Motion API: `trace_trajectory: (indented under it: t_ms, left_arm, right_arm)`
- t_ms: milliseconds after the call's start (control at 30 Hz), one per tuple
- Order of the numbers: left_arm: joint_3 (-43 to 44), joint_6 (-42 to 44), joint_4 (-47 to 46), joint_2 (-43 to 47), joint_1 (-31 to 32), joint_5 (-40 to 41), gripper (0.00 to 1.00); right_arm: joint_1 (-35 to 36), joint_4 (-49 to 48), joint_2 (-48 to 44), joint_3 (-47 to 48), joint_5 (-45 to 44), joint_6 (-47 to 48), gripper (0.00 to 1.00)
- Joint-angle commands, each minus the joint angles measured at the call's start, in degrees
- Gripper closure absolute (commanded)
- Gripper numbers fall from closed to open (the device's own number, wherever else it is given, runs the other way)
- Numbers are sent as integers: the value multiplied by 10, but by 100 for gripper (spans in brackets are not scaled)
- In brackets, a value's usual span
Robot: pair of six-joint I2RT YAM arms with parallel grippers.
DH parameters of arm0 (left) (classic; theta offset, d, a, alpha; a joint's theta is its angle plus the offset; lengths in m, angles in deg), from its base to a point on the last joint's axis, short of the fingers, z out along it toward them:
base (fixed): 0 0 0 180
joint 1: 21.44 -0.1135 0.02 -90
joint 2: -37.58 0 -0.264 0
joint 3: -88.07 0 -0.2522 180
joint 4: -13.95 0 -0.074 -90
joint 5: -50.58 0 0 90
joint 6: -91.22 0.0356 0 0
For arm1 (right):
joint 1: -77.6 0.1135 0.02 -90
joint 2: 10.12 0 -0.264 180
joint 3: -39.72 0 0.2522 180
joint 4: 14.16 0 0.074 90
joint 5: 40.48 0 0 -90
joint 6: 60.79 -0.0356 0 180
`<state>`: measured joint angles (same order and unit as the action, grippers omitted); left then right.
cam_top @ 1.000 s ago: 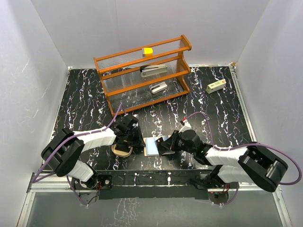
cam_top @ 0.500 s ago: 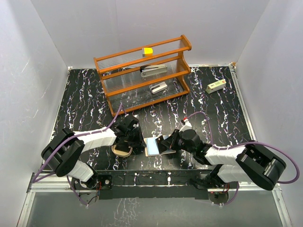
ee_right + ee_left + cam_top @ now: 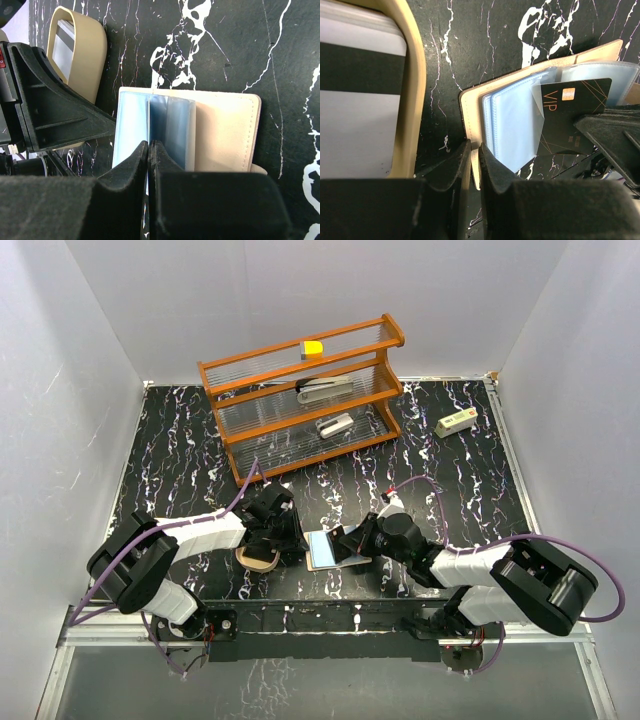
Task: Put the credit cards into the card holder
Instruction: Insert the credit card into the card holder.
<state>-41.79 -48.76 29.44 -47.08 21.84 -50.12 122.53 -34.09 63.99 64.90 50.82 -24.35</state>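
Note:
The card holder (image 3: 470,107), a tan stitched folding wallet with clear blue sleeves (image 3: 131,125), lies open on the black marble table near the front edge (image 3: 322,550). My left gripper (image 3: 474,150) is shut on its tan cover edge. My right gripper (image 3: 150,147) is shut on a black VIP credit card (image 3: 570,112). The card's left corner sits under a clear sleeve flap. Left of the wallet an oval tan tray (image 3: 415,75) holds a grey credit card with a black stripe (image 3: 355,100). From above, the two grippers (image 3: 285,543) (image 3: 350,540) flank the wallet.
A wooden rack (image 3: 305,395) with grey staplers and a yellow block stands at the back centre. A small white box (image 3: 455,422) lies at the back right. White walls enclose the table on three sides.
My right gripper has edged left with the black card, closer over the open wallet. The left gripper and the tray have stayed where they were.

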Motion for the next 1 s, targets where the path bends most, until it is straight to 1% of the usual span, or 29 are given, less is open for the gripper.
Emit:
trace_trajectory:
  t_ms: [0,33,167,233,300,367,433,567,767,967]
  left_arm:
    - [-9,-1,9,1,9,-4,89]
    - [-9,-1,9,1,9,-4,89]
    - [-7,-2,10,0,11,-3,89]
    - [-6,0,13,0,11,2,89]
    - [-5,2,19,0,11,8,89]
    - [-3,3,18,1,11,8,89]
    - [-5,2,14,2,12,6,89]
    - [-11,-3,2,-2,12,2,89]
    - [-11,-6,-1,-1,14,1,89]
    - [-15,-13,-10,-4,21,-4,89]
  right_arm:
    - [-2,-26,-2,-8,-18,-1,100]
    - [-2,-23,-3,-9,-17,-3,100]
    - [-2,-8,-9,-15,-15,-16,87]
    - [-2,17,-16,-12,-21,-12,81]
    - [-2,49,-28,-7,-28,0,79]
    - [-2,70,-38,-2,-33,8,79]
    - [-2,74,-41,-2,-32,12,81]
    - [-1,54,-33,-5,-21,0,86]
    - [-1,30,-12,-8,-25,-19,90]
    - [-1,9,6,-9,-27,-24,91]
